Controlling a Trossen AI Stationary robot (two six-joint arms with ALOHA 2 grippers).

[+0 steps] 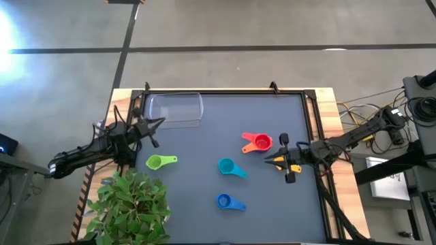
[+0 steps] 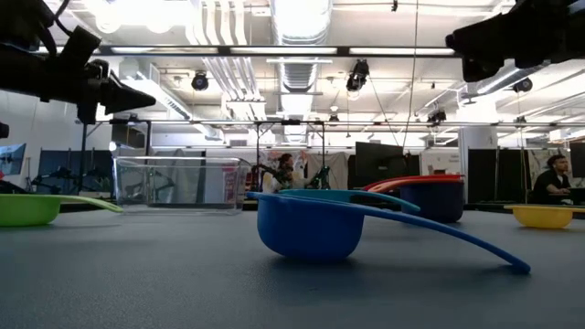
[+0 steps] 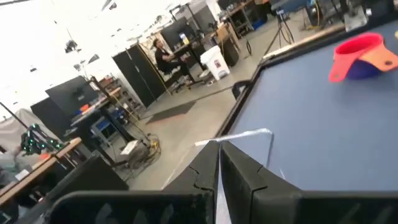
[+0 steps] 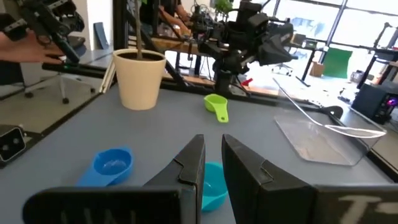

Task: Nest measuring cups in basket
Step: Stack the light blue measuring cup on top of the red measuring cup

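Observation:
The clear basket [image 1: 176,109] [image 2: 178,183] stands on the mat near the far left corner, with nothing in it. On the mat lie a green cup [image 1: 160,162], a teal cup [image 1: 228,167] and a blue cup [image 1: 228,201]. A red cup with an orange handle showing beside it [image 1: 257,142] sits over a purple cup [image 2: 439,201]. A yellow cup [image 2: 544,216] rests at the right, under the right arm. My left gripper [image 1: 161,123] [image 3: 218,163] hovers shut above the basket's near edge. My right gripper [image 1: 269,158] [image 4: 212,155] hangs narrowly open between the red and teal cups.
A potted plant [image 1: 133,204] in a cream pot [image 4: 140,78] stands at the near left corner beside the left arm. A raised black frame [image 1: 320,116] borders the mat. The teal cup lies in the middle of the mat [image 1: 204,146]. People and equipment show in the room beyond.

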